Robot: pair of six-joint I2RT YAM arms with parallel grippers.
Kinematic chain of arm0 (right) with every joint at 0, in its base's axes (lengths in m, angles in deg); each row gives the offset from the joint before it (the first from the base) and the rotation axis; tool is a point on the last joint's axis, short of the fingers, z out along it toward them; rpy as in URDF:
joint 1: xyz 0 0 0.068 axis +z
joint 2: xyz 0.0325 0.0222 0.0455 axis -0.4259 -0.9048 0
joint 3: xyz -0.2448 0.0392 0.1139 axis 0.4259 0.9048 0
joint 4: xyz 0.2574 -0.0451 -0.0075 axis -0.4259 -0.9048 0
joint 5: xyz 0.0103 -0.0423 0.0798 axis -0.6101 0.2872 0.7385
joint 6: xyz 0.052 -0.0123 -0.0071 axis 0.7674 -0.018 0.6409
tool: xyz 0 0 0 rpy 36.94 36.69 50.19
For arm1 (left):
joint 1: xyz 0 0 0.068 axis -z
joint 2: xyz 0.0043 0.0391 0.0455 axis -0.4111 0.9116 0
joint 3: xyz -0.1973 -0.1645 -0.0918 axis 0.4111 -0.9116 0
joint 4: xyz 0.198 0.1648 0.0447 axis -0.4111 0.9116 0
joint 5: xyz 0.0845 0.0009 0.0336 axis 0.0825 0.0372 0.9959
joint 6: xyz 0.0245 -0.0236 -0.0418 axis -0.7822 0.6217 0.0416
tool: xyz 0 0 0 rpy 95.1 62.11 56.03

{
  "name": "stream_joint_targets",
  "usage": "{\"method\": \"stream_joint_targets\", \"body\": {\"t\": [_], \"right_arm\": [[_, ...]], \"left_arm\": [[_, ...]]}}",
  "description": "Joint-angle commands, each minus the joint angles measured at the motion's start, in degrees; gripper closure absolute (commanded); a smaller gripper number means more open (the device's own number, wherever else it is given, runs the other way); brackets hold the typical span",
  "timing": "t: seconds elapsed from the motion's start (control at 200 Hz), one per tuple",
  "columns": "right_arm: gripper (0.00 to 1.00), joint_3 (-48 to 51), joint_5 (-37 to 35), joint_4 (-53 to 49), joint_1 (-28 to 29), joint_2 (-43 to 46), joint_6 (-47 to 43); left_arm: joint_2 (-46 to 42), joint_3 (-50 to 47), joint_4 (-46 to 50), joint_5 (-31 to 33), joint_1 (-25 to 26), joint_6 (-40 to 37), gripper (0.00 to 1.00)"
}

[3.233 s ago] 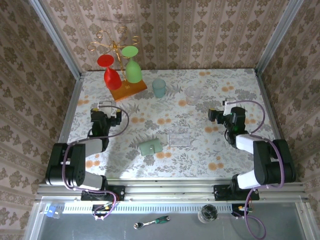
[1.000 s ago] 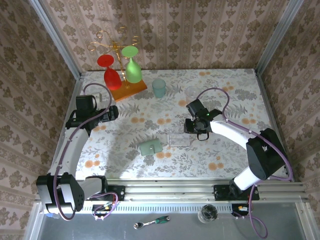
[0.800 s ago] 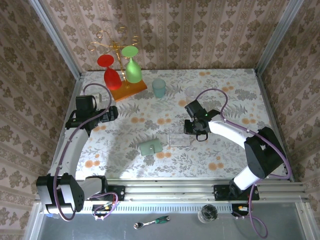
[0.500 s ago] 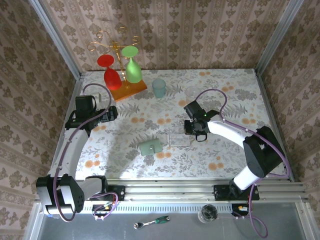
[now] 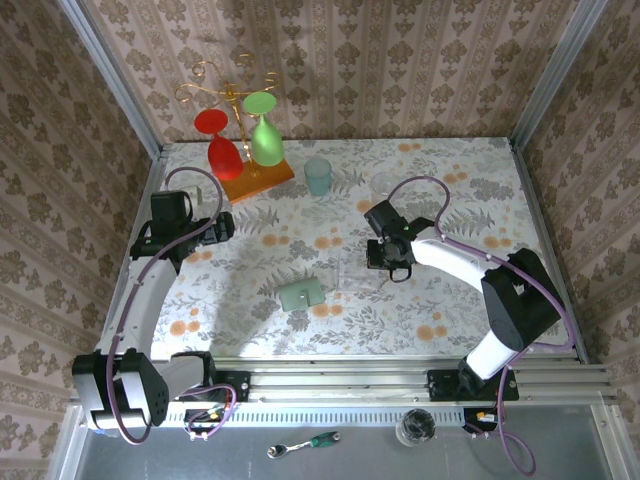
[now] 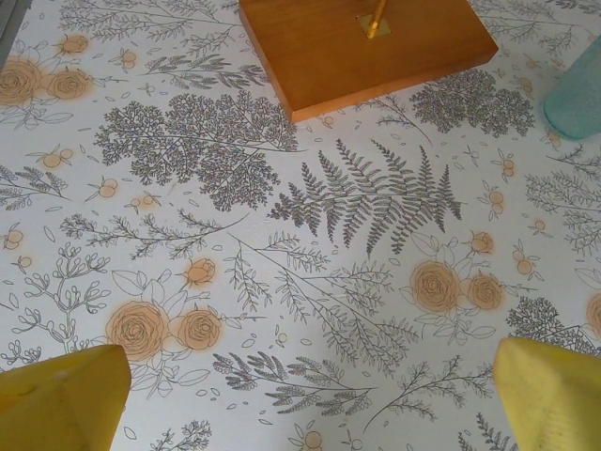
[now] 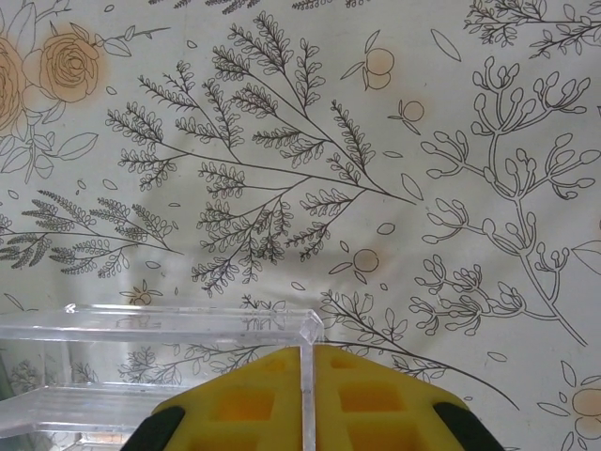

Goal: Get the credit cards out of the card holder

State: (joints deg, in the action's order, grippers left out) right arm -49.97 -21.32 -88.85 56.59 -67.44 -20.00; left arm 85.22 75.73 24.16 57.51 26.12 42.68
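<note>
The card holder [image 5: 300,294], a small pale grey-green folded wallet, lies near the middle front of the flowered table. No credit cards show outside it. To its right is a clear plastic tray [image 5: 358,278]. My right gripper [image 5: 388,264] is shut on that tray's right end. In the right wrist view the yellow fingers [image 7: 235,404] pinch the tray's thin clear wall [image 7: 306,362], with the right gripper [image 7: 307,376] on it. My left gripper [image 5: 226,226] hovers open over bare tablecloth at the far left. Its yellow fingertips [image 6: 58,399] stand wide apart, and the left gripper [image 6: 305,413] has nothing between them.
A gold rack on an orange wooden base [image 5: 256,181] holds a red and a green glass at the back left; the base [image 6: 366,47] lies ahead of my left gripper. A teal cup [image 5: 318,175] and a clear cup [image 5: 385,185] stand at the back.
Both arms have reached out from their folded rest. Over the last second the right gripper edged left and closed on the clear tray's wall. The left arm stayed still.
</note>
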Motion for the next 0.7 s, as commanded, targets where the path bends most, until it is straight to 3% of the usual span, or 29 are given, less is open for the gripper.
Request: {"method": "stream_joint_targets", "body": {"t": [0.0, 0.275, 0.695], "right_arm": [[0.9, -2.6, -2.2, -2.3, 0.5, -0.6, 0.6], [0.9, -8.9, -3.7, -4.8, 0.6, -3.1, 0.0], [0.9, -27.6, -6.4, -10.5, -1.2, -16.4, -4.0]], "left_arm": [[-1.2, 1.1, 1.2, 0.7, 0.4, -1.5, 0.0], [-1.1, 1.2, 1.3, 0.9, 0.9, -1.7, 0.0], [-1.2, 1.0, 1.9, 2.2, 2.1, -2.5, 0.0]]}}
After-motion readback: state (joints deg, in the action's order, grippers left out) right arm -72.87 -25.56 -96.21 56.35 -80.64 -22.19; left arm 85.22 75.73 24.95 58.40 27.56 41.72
